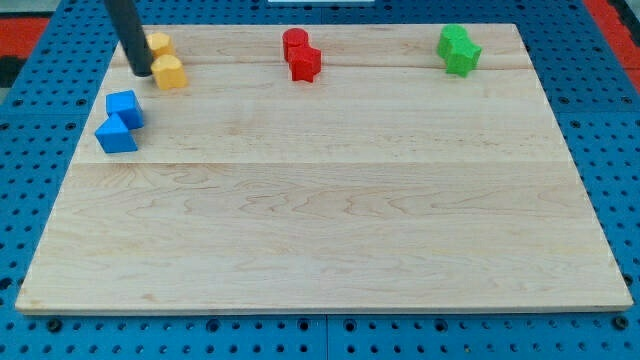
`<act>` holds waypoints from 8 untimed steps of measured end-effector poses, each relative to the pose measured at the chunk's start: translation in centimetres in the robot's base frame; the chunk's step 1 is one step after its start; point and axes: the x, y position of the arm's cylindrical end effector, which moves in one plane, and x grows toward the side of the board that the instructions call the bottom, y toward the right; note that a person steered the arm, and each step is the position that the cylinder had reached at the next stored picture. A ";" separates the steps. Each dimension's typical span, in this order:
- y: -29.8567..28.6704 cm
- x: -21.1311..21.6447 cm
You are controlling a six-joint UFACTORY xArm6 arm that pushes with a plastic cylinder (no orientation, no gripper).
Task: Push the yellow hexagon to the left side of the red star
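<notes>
My tip (140,73), dark rod end without jaws, holding nothing, touches left edge of yellow heart block (171,71) at wooden board (330,230) top-left. Red star block (304,63) well apart, rightward, top centre.

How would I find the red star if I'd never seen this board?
Look along the wooden board toward the view's top edge, near the middle. Two red blocks touch there: the red star is the lower, pointy one, while the red cylinder behind it is round.
</notes>
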 end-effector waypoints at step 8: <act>0.0 -3.1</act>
